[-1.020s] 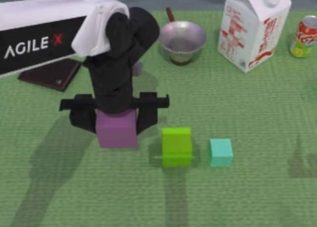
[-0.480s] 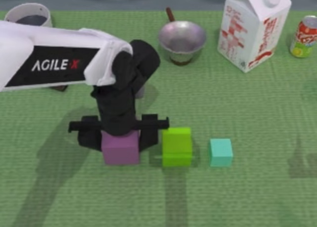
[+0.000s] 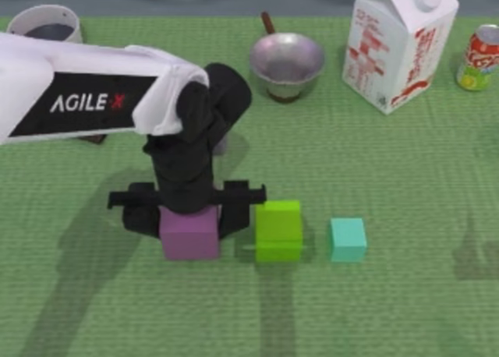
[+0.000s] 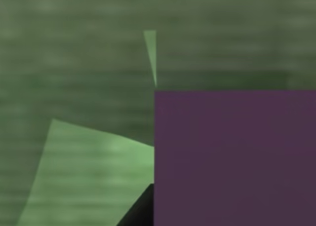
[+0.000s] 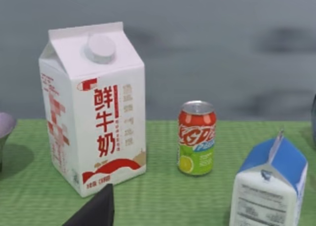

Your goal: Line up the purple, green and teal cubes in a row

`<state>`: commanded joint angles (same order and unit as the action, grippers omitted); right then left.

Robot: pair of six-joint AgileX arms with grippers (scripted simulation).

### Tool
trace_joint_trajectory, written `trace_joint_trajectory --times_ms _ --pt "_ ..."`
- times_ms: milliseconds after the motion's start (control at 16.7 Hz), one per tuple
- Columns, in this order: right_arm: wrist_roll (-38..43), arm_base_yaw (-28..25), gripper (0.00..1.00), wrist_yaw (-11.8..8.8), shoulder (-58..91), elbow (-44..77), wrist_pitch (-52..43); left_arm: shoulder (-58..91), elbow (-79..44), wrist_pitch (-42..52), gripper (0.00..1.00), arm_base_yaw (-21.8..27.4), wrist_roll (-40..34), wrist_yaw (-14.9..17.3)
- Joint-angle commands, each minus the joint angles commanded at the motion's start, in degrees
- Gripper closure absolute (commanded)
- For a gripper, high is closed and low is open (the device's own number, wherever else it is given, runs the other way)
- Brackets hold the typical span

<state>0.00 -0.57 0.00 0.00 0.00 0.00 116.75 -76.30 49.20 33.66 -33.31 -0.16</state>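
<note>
Left of the matte lime-green cube point(image 3: 278, 231), my left claw point(image 3: 189, 217) apparently grips the matte purple-magenta cube point(image 3: 189, 234); releasing crookedly could nudge it.

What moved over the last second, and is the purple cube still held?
The left gripper carried the purple cube toward the top view's right and nearer edge, close beside the green cube, then stopped; nothing shifted in the last half second. It is still shut on the cube. The green cube, teal cube and milk carton stayed put.
</note>
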Motion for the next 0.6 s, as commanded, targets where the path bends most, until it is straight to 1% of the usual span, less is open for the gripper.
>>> trace_joint_trajectory --times_ms 480,540,600 --pt "0.0 0.0 0.00 0.0 0.0 0.0 0.0 0.0 0.0 0.0 0.02 0.0 0.0 0.0" --pt "0.0 0.0 0.00 0.0 0.0 0.0 0.0 0.0 0.0 0.0 0.00 0.0 0.0 0.0" --pt "0.0 0.0 0.00 0.0 0.0 0.0 0.0 0.0 0.0 0.0 0.00 0.0 0.0 0.0"
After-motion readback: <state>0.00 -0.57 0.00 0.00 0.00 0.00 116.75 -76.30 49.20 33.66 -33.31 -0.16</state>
